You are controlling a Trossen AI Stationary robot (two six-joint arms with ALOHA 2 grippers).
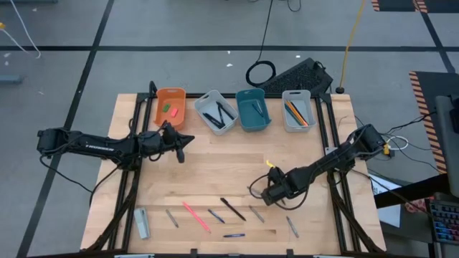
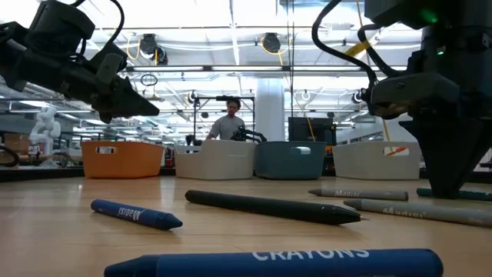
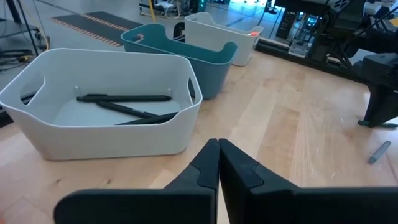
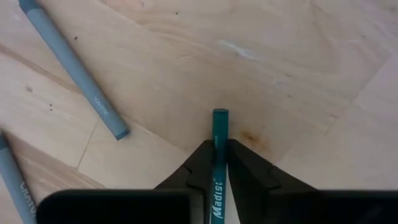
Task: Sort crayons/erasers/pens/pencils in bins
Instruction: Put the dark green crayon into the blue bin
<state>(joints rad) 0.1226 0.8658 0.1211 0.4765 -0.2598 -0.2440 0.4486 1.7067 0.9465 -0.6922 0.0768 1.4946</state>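
Fingers of the right gripper (image 4: 219,163) are clamped on a teal crayon (image 4: 219,149), low over the tabletop (image 1: 215,179) toward its near right. We note the left gripper (image 3: 217,163) pressed together near the orange bin (image 1: 171,106), which holds both erasers (image 1: 170,110) at the far edge.

Four small plastic bins sit in a row along the wooden table's (image 1: 215,168) far edge: orange bin (image 1: 171,105), pale grey bin (image 1: 215,112), teal bin (image 1: 252,110), second pale grey bin (image 1: 297,110). Loose slim crayons and pens (image 1: 215,213) lie scattered near the front edge, and a grey flat block (image 1: 142,222) sits by the front-left corner.
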